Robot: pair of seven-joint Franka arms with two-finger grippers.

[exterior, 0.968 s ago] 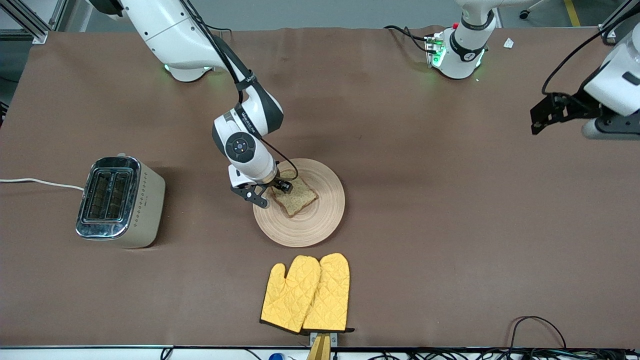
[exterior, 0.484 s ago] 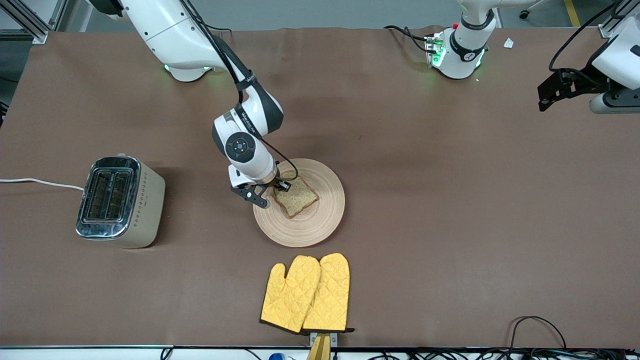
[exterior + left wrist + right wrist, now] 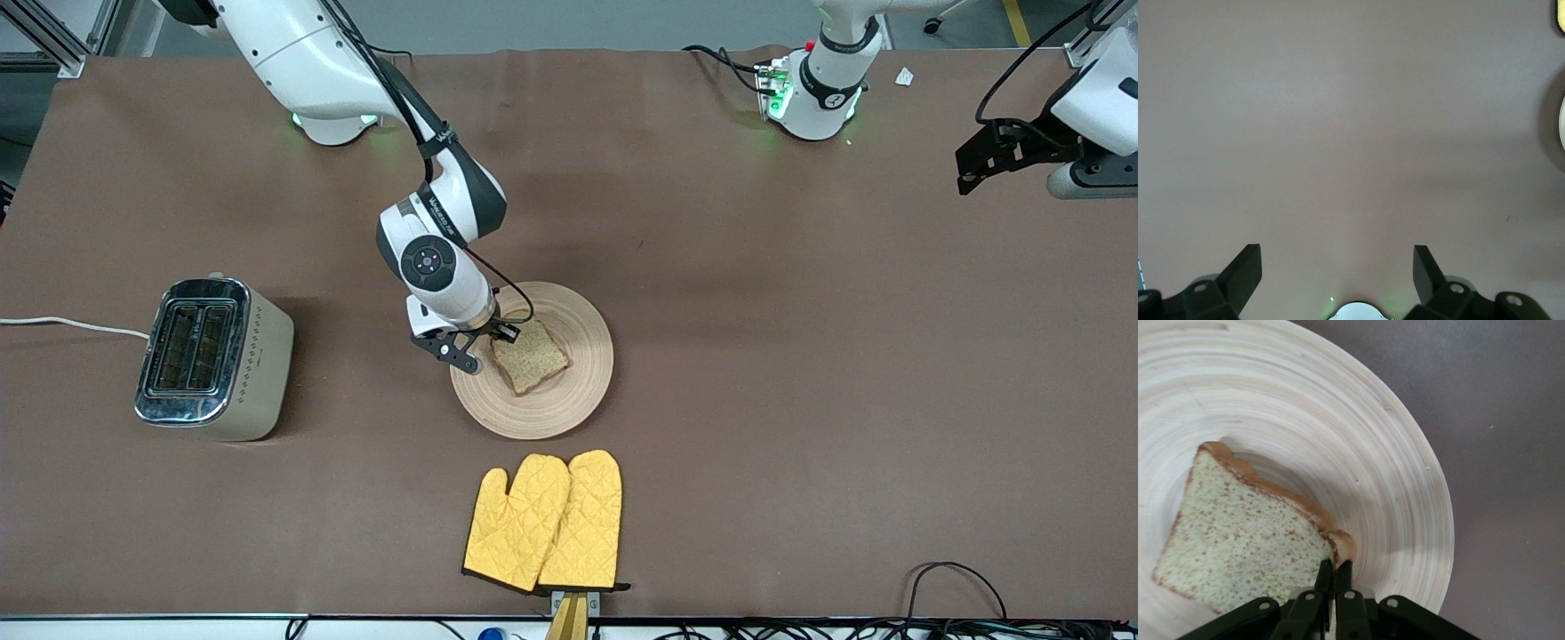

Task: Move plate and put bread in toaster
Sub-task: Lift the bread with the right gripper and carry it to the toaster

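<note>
Front view shows the task partway in, by my reading: the plate [image 3: 532, 360] sits mid-bench, and the bread [image 3: 531, 356] is gripped at one corner but not yet carried off. Whether the plate has reached its intended spot cannot be judged from how things lie. The toaster [image 3: 212, 357] stands well apart toward the right arm's end of the bench, both slots empty and facing up, its white cord [image 3: 71, 325] trailing off the bench edge. So what is left, as I judge it, is the carry across to the toaster and the drop into a slot.

The right gripper [image 3: 484, 342] is down at the plate's rim on the toaster's side, the arm reaching from its base with the wrist bent steeply down. In the right wrist view its fingers [image 3: 1343, 580] are pressed close together on the crust corner of the bread [image 3: 1248, 540], pinching the slice (a thin hold, on the corner only). That corner looks raised off the plate [image 3: 1405, 487], a shadow showing under the crust, while the rest of the slice appears to lie on the plate.

The left gripper [image 3: 982, 164] waits in the air over the left arm's end of the bench, its fingers [image 3: 1241, 273] spread wide apart over bare bench [image 3: 1338, 133] and holding nothing.

The yellow oven mitts [image 3: 544, 522] lie nearer the front camera than the plate, untouched.
</note>
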